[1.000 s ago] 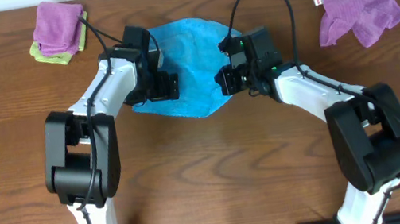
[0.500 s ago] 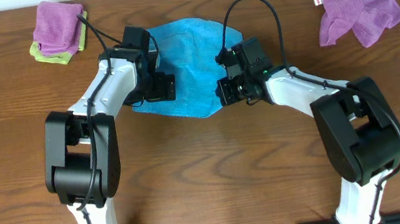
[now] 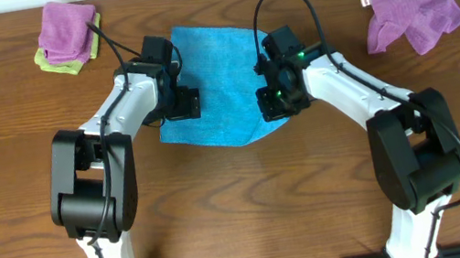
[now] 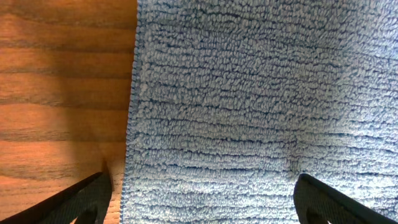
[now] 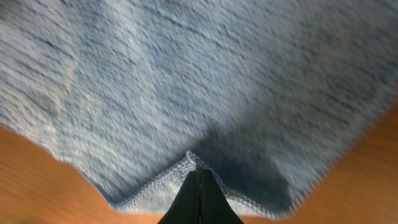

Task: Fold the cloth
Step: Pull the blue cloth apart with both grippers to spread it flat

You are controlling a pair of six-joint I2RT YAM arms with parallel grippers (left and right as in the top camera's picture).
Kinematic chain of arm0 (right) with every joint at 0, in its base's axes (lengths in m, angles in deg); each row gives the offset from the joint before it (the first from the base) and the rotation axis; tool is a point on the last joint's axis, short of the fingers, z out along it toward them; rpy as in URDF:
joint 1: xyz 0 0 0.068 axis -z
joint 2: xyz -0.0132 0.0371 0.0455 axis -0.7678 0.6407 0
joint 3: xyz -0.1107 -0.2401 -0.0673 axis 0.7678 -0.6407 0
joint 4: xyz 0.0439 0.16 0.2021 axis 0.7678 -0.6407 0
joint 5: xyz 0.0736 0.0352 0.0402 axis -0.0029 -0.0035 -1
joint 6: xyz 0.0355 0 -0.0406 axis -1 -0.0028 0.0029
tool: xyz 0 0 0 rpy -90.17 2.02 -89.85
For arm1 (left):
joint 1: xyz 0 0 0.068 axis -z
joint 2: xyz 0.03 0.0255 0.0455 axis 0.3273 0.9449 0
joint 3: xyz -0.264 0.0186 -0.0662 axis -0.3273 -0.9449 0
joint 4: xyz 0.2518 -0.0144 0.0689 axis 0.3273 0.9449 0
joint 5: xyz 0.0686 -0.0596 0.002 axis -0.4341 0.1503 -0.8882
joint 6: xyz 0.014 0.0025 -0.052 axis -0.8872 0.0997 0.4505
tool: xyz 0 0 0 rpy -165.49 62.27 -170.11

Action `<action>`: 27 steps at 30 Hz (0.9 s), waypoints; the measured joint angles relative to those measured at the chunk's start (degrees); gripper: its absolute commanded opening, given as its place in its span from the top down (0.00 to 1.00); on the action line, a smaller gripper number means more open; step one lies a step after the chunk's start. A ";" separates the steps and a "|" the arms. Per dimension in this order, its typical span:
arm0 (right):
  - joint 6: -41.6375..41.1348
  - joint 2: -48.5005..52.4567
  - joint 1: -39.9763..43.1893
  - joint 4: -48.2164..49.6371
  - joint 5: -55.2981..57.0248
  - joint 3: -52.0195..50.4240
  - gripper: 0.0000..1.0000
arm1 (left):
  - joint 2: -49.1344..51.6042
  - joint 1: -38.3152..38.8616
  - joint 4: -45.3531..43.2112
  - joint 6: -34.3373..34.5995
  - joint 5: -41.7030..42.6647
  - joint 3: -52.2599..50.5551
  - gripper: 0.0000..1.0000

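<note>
Cloth (image 3: 213, 81) lies spread out at the table's (image 3: 241, 201) far middle, right gripper (image 5: 199, 183) pinching its hem, seemingly to lift a fold, left gripper (image 4: 202, 190) gaping wide over its left edge.

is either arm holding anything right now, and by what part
The right gripper is shut on the cloth, pinching a bit of its hemmed edge. The left gripper hangs open over the cloth's left edge, holding nothing.
</note>
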 measured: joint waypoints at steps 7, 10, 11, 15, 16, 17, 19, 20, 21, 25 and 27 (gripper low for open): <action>0.07 0.00 0.00 -3.34 1.70 0.33 0.99 | -0.04 0.09 0.00 0.94 0.02 -0.02 0.05; 0.37 -0.02 0.00 -4.90 1.92 0.33 0.90 | -0.04 0.13 0.15 1.09 0.02 -0.02 0.05; 0.74 -0.07 0.00 -5.81 1.95 0.42 0.83 | -0.07 0.15 0.20 1.29 0.02 -0.02 0.05; 2.49 -1.27 0.00 -8.81 2.10 1.09 0.56 | -0.09 0.22 0.22 2.14 0.00 -0.02 0.05; 2.97 -1.81 0.00 -9.16 2.10 1.25 0.54 | -0.09 0.22 0.28 2.23 0.02 -0.02 0.05; 3.67 -2.51 0.00 -9.53 2.14 1.51 0.53 | -0.09 0.22 0.37 2.36 0.02 -0.02 0.05; 4.98 -4.55 0.00 -9.84 2.32 2.08 0.52 | -0.09 0.22 0.39 2.47 0.04 -0.02 0.05; 5.60 -5.22 0.00 -9.84 2.60 2.23 0.52 | -0.09 0.22 0.39 2.56 0.07 -0.02 0.05; 6.27 -5.84 0.00 -9.84 2.91 2.38 0.52 | -0.11 0.22 0.39 2.62 0.13 -0.02 0.05; 10.64 -6.45 0.00 -8.61 3.45 2.56 0.57 | -0.42 0.22 0.96 3.50 1.49 -0.11 0.05; 13.14 -6.45 -0.04 -7.23 3.61 2.32 0.78 | -0.81 0.22 1.03 3.82 2.34 -0.46 0.05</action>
